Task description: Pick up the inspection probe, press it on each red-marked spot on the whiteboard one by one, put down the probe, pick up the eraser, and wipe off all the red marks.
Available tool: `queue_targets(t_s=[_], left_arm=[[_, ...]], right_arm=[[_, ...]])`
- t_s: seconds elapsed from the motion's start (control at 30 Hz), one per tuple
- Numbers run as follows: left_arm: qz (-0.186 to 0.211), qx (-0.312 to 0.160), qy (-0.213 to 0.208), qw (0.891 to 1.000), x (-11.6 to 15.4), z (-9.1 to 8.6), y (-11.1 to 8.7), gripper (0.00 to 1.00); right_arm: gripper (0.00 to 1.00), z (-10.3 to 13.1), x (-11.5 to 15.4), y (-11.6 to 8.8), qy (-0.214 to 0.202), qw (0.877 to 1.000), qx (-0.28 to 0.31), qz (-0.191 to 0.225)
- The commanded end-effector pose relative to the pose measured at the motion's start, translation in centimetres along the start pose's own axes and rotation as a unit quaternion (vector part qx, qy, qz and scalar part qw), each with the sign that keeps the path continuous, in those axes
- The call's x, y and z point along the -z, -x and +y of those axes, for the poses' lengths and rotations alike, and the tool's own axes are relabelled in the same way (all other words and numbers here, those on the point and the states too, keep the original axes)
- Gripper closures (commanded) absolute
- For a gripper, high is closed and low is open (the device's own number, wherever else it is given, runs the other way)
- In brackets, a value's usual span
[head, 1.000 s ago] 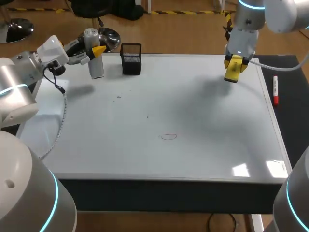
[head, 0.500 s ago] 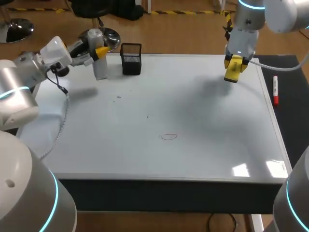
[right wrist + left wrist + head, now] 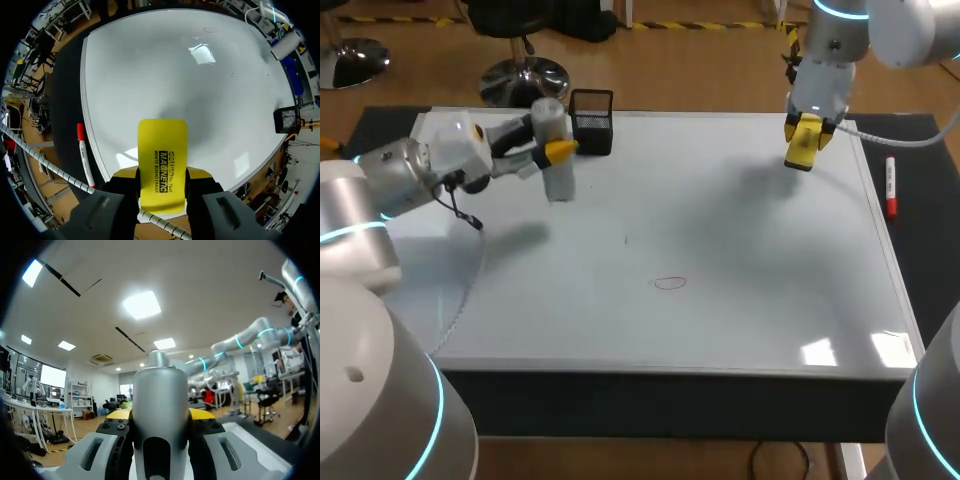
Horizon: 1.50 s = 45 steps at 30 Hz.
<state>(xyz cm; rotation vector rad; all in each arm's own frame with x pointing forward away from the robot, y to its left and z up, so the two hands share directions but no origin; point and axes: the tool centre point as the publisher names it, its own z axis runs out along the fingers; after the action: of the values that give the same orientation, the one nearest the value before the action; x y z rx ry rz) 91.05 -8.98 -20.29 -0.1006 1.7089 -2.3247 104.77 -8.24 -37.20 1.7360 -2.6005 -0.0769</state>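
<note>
Probe [image 3: 556,180]: grey metal cylinder with narrow tip, upright, gripped by left end effector [image 3: 555,152] above whiteboard [image 3: 720,220], near black mesh cup [image 3: 591,122]. Right end effector [image 3: 810,128] grasps yellow eraser [image 3: 162,150] over far-right corner. Thin red oval mark [image 3: 670,283] near middle.

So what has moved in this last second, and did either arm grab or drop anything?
The left tool, shut on the probe all along, carried it from the whiteboard's far left corner rightward and inward, up beside the black mesh cup. Nothing was grabbed or dropped. The right tool kept the yellow eraser where it was; the red mark, cup and marker stayed put.
</note>
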Motion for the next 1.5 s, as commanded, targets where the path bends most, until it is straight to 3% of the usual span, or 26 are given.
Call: queue_targets(t_s=[0.03, 0.43, 0.67, 0.87, 1.1, 1.5], left_arm=[[0.008, -0.007, 0.004, 1.000, -1.1, -0.4, -4.0, 1.00], [0.096, 0.046, -0.012, 0.994, -5.1, 1.2, -12.8, 1.00], [0.127, 0.080, -0.010, 0.989, -6.9, 3.3, -15.8, 1.00], [0.145, 0.088, -0.012, 0.985, -8.5, 4.4, -17.4, 1.00], [0.151, 0.095, -0.012, 0.984, -10.0, 5.8, -17.8, 1.00], [0.146, 0.104, -0.008, 0.984, -11.8, 8.5, -17.2, 1.00]], right_arm=[[1.00, -0.1, 0.1, 0.0, 0.000, 1.000, 0.001, 0.002], [1.00, -0.1, 0.1, 0.0, 0.000, 1.000, 0.001, 0.002], [1.00, -0.1, 0.1, 0.0, 0.000, 1.000, 0.001, 0.002], [1.00, -0.1, 0.1, 0.0, 0.000, 1.000, 0.001, 0.002], [1.00, -0.1, 0.1, 0.0, 0.000, 1.000, 0.001, 0.002], [1.00, -0.1, 0.1, 0.0, 0.000, 1.000, 0.001, 0.002]])
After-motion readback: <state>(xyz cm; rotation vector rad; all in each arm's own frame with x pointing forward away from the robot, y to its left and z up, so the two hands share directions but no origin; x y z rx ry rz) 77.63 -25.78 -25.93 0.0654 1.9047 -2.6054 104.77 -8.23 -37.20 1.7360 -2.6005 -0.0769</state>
